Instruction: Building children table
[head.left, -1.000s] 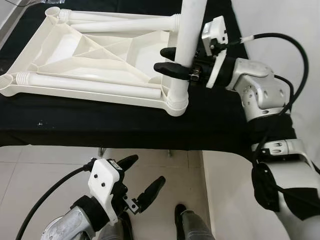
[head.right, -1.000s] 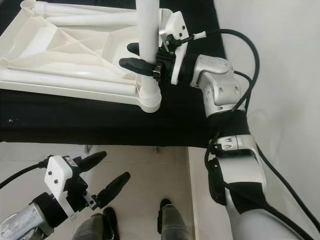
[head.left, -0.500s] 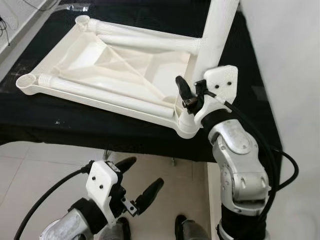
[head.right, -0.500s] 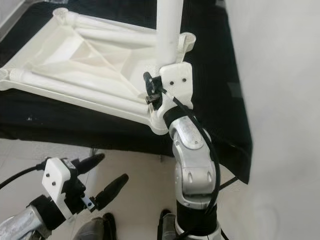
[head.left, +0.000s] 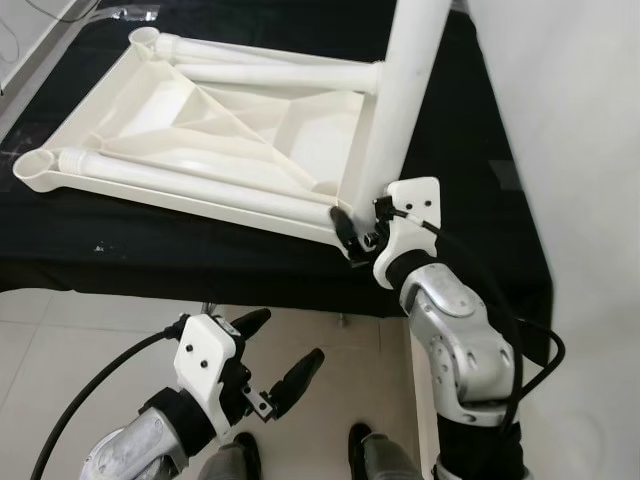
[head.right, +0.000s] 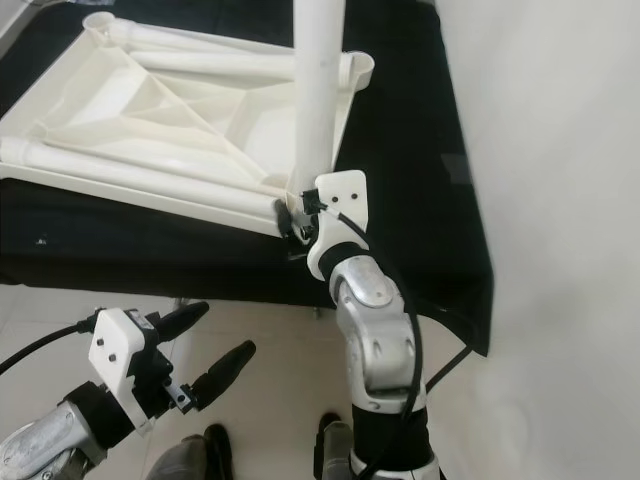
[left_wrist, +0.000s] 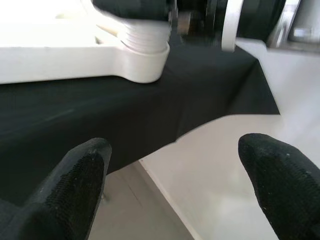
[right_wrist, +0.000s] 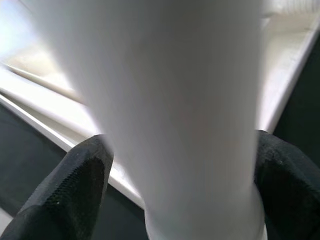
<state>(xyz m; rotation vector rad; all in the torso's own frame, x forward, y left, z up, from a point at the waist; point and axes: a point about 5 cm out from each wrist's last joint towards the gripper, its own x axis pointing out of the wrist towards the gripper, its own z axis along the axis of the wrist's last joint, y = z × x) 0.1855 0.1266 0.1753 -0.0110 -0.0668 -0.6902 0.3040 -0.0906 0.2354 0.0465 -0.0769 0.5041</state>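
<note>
L gripper held out level over the floor, in front of the worktop, jaws open, holding nothing. R gripper reaching up at the worktop's near edge, jaws open around the white table leg near its base. Leg standing upright in the near right corner socket of the upturned white tabletop, which is lying on the black cloth beyond.

1. A black cloth drapes the work surface, spreading from 9 o'clock across to 3 o'clock, its corner hanging down at 4 o'clock.
2. Pale floor tiles fill 6 to 8 o'clock.
3. A white wall stands at 3 o'clock.
4. A thin cable lies at 11 o'clock.
</note>
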